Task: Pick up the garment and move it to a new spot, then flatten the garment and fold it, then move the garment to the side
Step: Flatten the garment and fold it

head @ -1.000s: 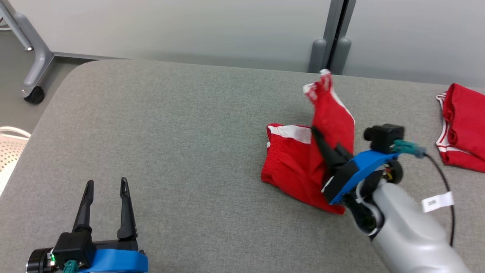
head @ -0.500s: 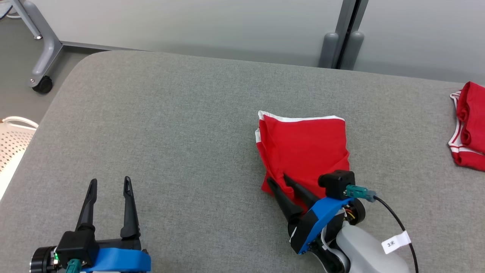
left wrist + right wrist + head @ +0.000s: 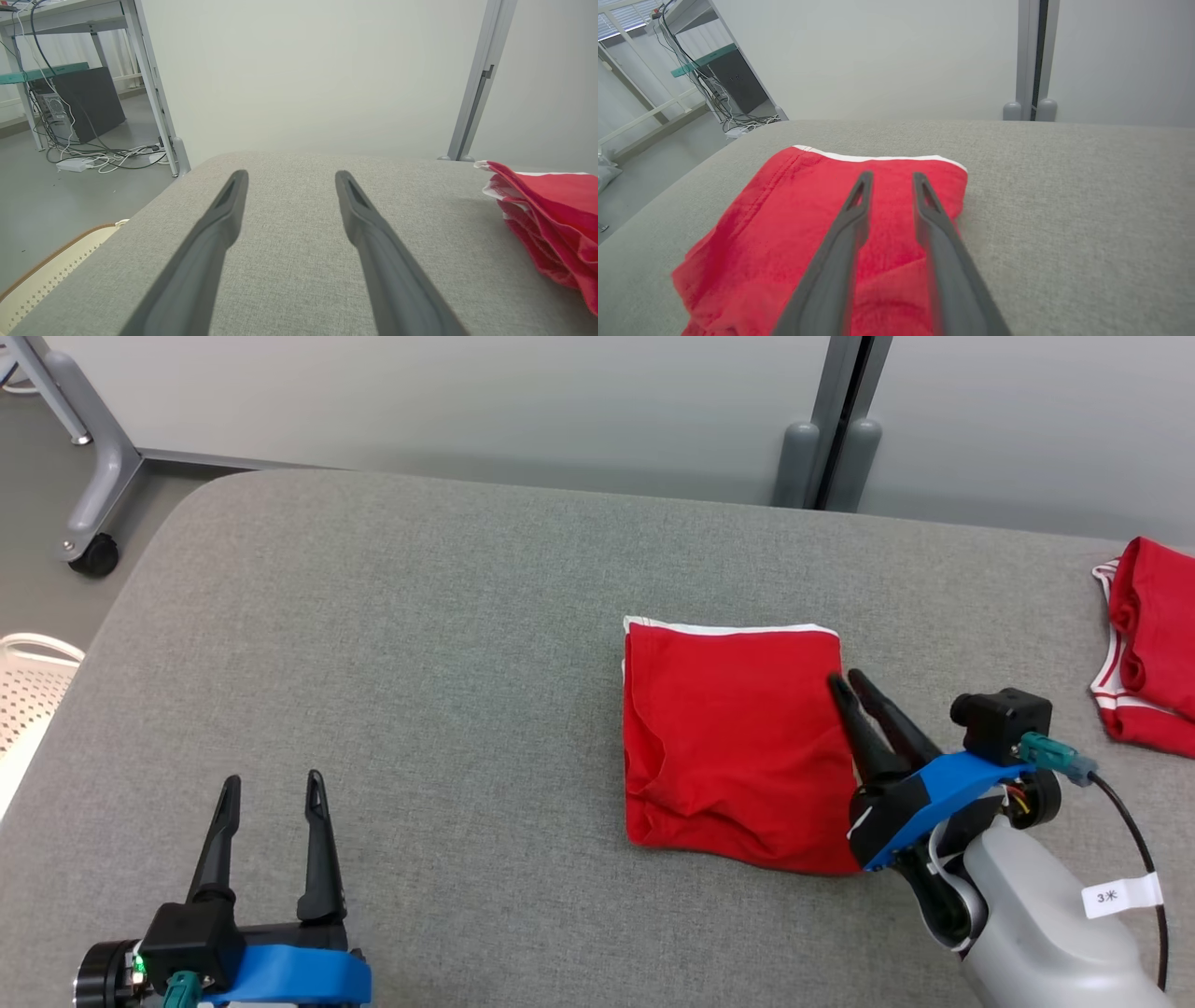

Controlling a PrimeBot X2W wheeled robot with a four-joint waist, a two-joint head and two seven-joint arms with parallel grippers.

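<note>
Folded garment [image 3: 733, 747] on table [image 3: 420, 663]; right gripper [image 3: 845, 679] fingers part-open, empty, at its edge, likely poised to shift it aside; left gripper [image 3: 266, 784] wide open, idle.

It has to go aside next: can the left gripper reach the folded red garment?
Probably yes: bare grey cushion lies between the open left gripper and the folded red garment; the right gripper sits at its far side.

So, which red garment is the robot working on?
On the grey padded table, look right of centre, by the right gripper. The folded red garment lies there, a flat square with white trim along its far edge, apart from the other folded red garment at the table's right edge.
</note>
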